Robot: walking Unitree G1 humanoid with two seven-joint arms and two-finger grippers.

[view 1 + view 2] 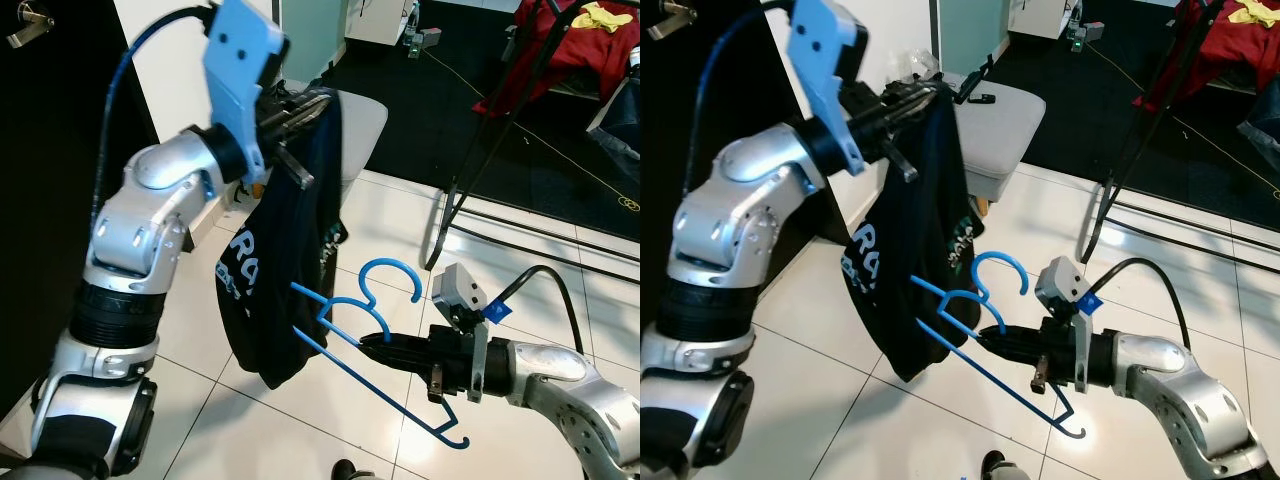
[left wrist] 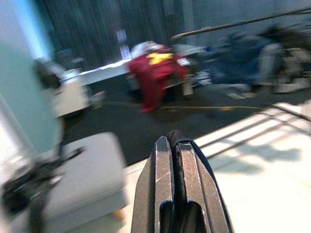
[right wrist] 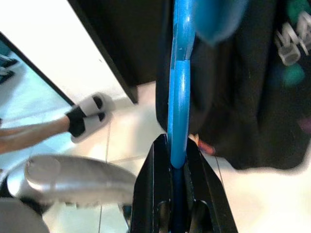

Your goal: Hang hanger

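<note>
A dark T-shirt [image 1: 285,270] with white lettering hangs from my left gripper [image 1: 305,112], which is raised at upper centre and shut on the cloth's top edge. A blue plastic hanger [image 1: 372,345] is held low at the centre by my right gripper [image 1: 375,347], shut on it near the base of its hook [image 1: 390,275]. One hanger arm pokes into the shirt's lower part; the other slants down toward the floor. In the right wrist view the blue hanger [image 3: 178,97] runs up from between the shut fingers [image 3: 151,189] against the dark shirt [image 3: 252,87].
A grey padded stool [image 1: 1005,125] stands behind the shirt. A black metal rack [image 1: 480,150] is at the back right on the white tiles, with a red garment beyond it over dark carpet. A dark cabinet [image 1: 50,150] fills the left. A person's foot in a white slipper [image 3: 87,114] rests on the tiles.
</note>
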